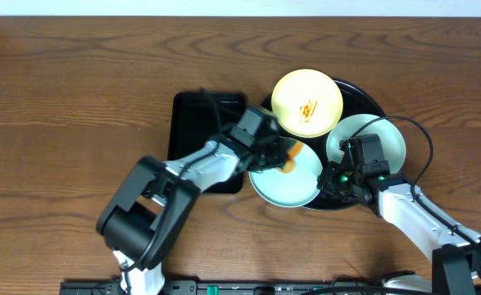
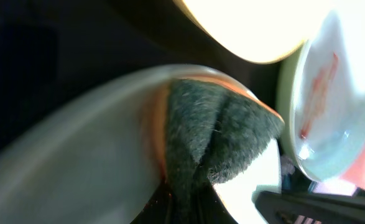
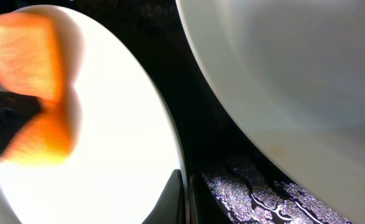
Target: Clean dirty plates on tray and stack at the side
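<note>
The round black tray (image 1: 369, 97) holds three plates. The pale yellow plate (image 1: 307, 102) at the back has an orange smear. One mint plate (image 1: 387, 141) sits at the right and shows a red smear in the left wrist view (image 2: 324, 87). The other mint plate (image 1: 288, 187) lies at the tray's front left. My left gripper (image 1: 278, 152) is shut on an orange sponge (image 1: 289, 159) and presses its orange side (image 2: 213, 134) onto this plate (image 2: 76, 155). My right gripper (image 1: 335, 177) is shut on that plate's right rim (image 3: 183, 186). The sponge shows orange in the right wrist view (image 3: 39, 93).
A smaller rectangular black tray (image 1: 192, 123) lies left of the round tray, under my left arm. The wooden table (image 1: 68, 106) spreads to the left. In the right wrist view the round tray's floor (image 3: 275, 193) shows between the two mint plates.
</note>
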